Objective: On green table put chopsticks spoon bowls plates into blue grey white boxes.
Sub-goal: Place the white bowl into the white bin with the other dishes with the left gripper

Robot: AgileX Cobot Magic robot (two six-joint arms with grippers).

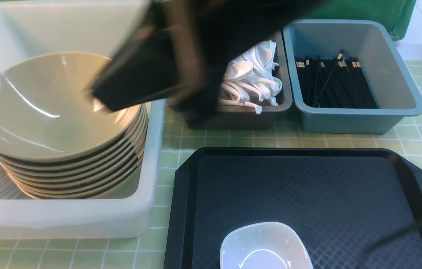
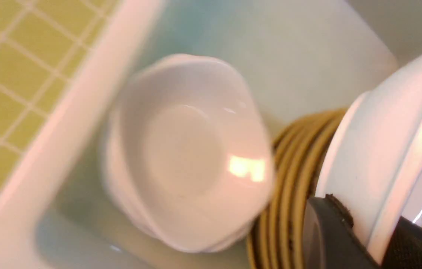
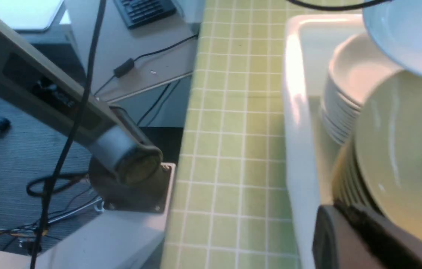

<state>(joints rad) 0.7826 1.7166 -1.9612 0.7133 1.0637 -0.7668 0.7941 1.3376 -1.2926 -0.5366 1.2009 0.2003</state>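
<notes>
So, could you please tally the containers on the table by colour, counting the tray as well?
White box: 1
Grey box: 1
Blue box: 1
Black tray: 1
Total: 4

dark striped floor (image 3: 5, 157), loose cables (image 3: 46, 185), perhaps a desk (image 3: 140, 71) with keyboard (image 3: 143, 11).

Green white-gridded table (image 1: 420, 142), olive plates (image 1: 46, 112), white bowl (image 2: 379, 142) & spoons (image 1: 256, 74), black chopsticks (image 1: 334, 86), black textured tray (image 1: 308, 186).
</notes>
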